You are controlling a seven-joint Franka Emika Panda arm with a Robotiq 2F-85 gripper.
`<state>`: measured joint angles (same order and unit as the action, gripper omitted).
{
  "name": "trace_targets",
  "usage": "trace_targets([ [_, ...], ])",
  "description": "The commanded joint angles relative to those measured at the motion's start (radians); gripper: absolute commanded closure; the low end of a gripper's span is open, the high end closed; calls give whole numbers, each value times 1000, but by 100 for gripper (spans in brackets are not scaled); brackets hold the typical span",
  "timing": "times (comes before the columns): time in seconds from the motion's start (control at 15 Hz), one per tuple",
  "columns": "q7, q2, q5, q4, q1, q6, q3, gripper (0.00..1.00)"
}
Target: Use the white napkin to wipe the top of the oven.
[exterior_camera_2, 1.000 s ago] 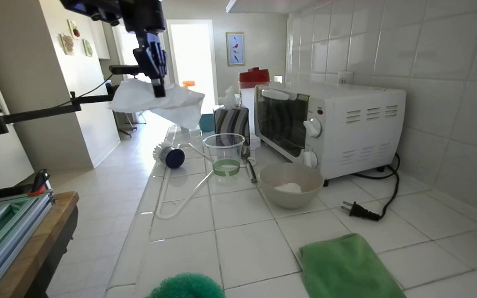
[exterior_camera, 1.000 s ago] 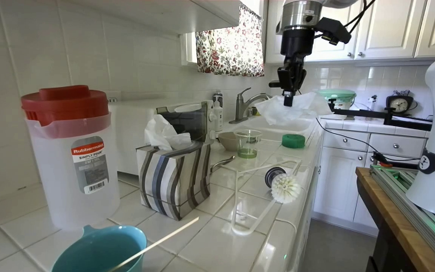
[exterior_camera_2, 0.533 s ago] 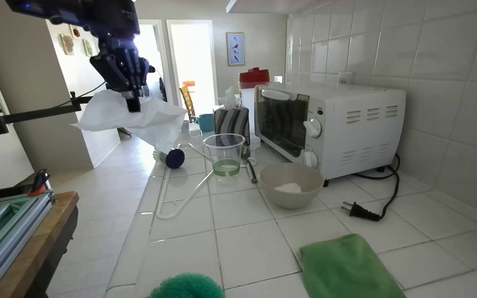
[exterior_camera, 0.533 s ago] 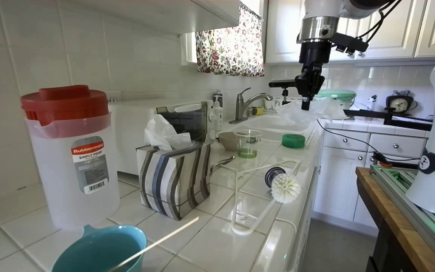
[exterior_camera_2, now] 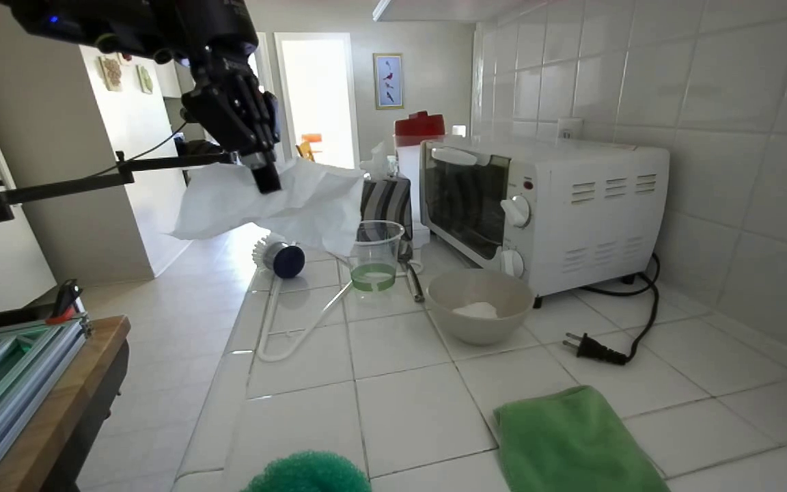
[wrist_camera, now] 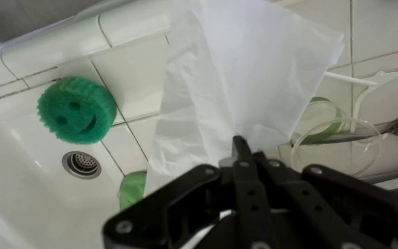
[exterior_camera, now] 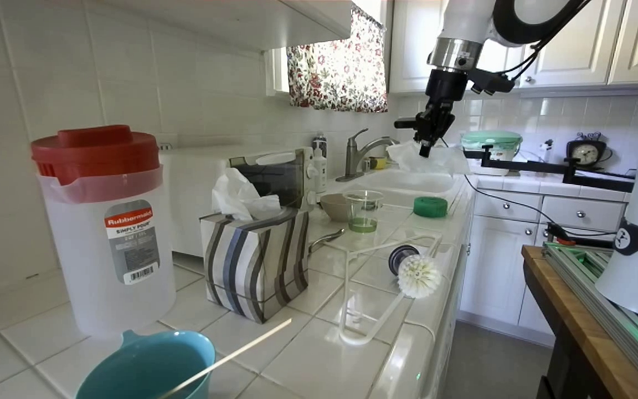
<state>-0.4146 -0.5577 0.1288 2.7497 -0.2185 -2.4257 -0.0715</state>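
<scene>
My gripper is shut on the white napkin and holds it in the air. In both exterior views the gripper (exterior_camera: 425, 148) (exterior_camera_2: 267, 176) is tilted, and the napkin (exterior_camera: 447, 160) (exterior_camera_2: 318, 208) spreads out and droops around its fingertips. In the wrist view the fingertips (wrist_camera: 243, 145) pinch the napkin (wrist_camera: 254, 65), which hides part of the counter. The white toaster oven (exterior_camera_2: 598, 198) stands against the tiled wall, apart from the gripper. Its flat top (exterior_camera_2: 537, 150) shows at a low angle. In an exterior view the oven (exterior_camera: 197, 160) is partly hidden behind the tissue box and pitcher.
A striped tissue box (exterior_camera: 258, 266) and red-lidded pitcher (exterior_camera: 114, 266) stand near the oven. A clear cup (exterior_camera_2: 374, 273), bowl (exterior_camera_2: 479, 307), white rack (exterior_camera_2: 298, 342) and brush (exterior_camera_2: 284, 260) are on the counter. The sink (wrist_camera: 19, 180) and green sponge (wrist_camera: 78, 110) lie below. A cabinet (exterior_camera: 241, 22) overhangs.
The gripper with the napkin first moved away from the oven's side, then back toward it. It now tilts more and sits slightly lower than a second ago. The counter objects have not moved.
</scene>
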Motion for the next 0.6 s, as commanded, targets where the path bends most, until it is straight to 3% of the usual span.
trace_targets([
  [0.0,67,56,16,-1,-17,-78,37,100],
  [0.53,129,196,-7,-10,-19,-289,89,100],
])
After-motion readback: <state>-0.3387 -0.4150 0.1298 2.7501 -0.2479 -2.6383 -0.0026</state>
